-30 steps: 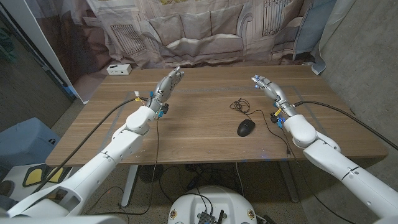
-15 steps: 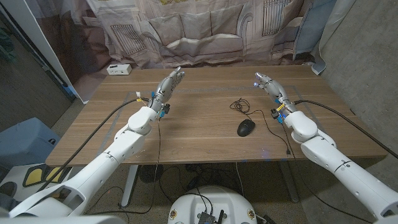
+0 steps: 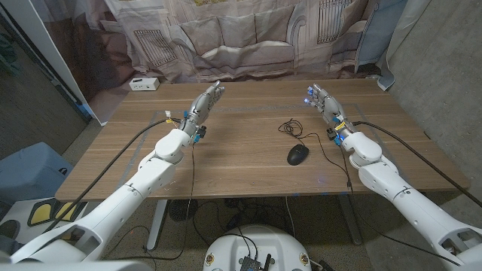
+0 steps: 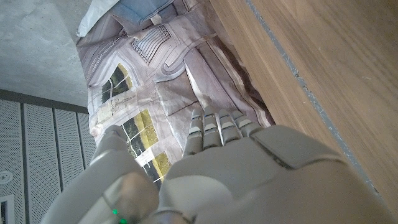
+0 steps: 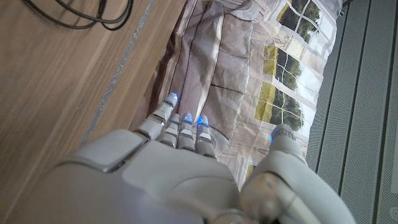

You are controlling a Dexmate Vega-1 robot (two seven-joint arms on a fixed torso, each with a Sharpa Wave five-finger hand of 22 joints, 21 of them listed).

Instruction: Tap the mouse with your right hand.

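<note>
Wooden counter (image 3: 226, 162): right hand (image 3: 322, 102), empty and spread, hovers toward the far edge; descending, it could snag the black mouse's (image 3: 297, 154) cable (image 3: 292, 129).

My right hand (image 5: 186, 180) is seen from the back, fingers (image 5: 180, 127) straight and holding nothing, tips lit blue. Wooden table (image 5: 56, 81) beside it, a black cable (image 5: 93, 15) looped on it. Printed backdrop (image 5: 249, 68) beyond.
</note>
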